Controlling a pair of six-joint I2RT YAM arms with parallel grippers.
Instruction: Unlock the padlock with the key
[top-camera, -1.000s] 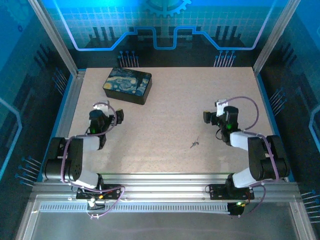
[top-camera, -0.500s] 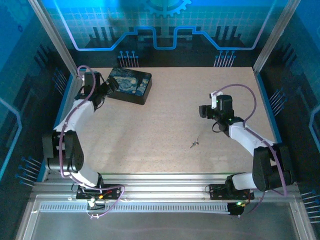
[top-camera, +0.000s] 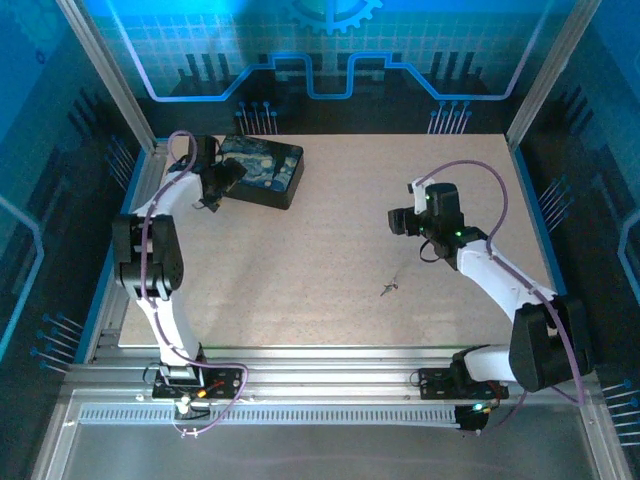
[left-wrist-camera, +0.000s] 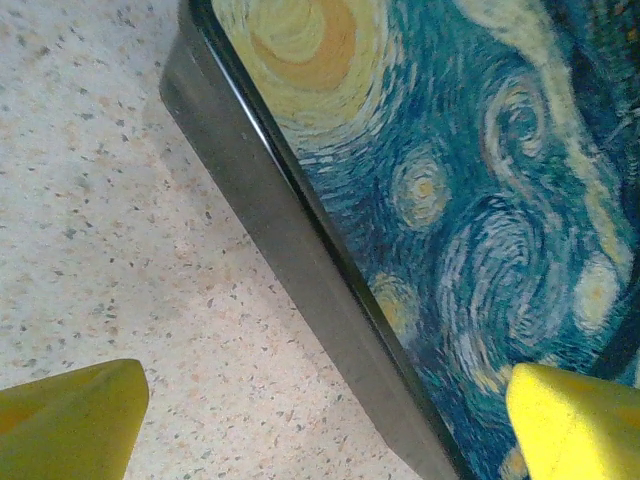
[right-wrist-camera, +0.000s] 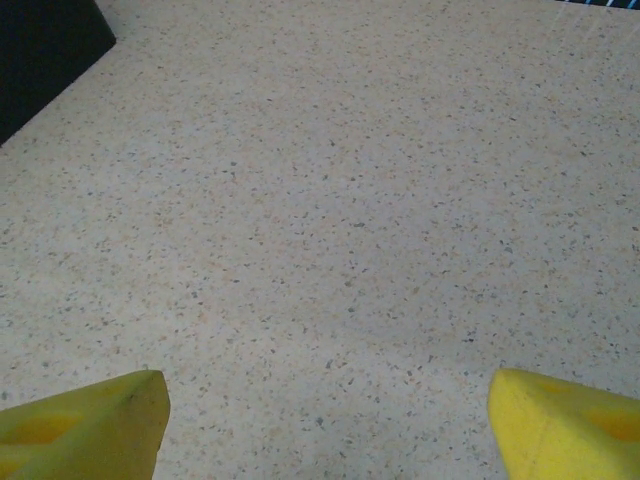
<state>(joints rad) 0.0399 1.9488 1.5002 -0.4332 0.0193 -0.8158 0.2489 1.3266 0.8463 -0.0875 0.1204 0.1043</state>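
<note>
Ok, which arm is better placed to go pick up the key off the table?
Right. The key lies on the right half of the table, near the right hand, which hangs open above the surface. The left hand is far off, open astride the edge of the painted box.

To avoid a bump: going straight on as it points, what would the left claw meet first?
Probably the painted box, whose dark side wall lies between the open fingers of the left claw; depth is unclear.

Speckled table (top-camera: 330, 250) carries a painted box (top-camera: 262, 168) and key (top-camera: 389, 288).
</note>
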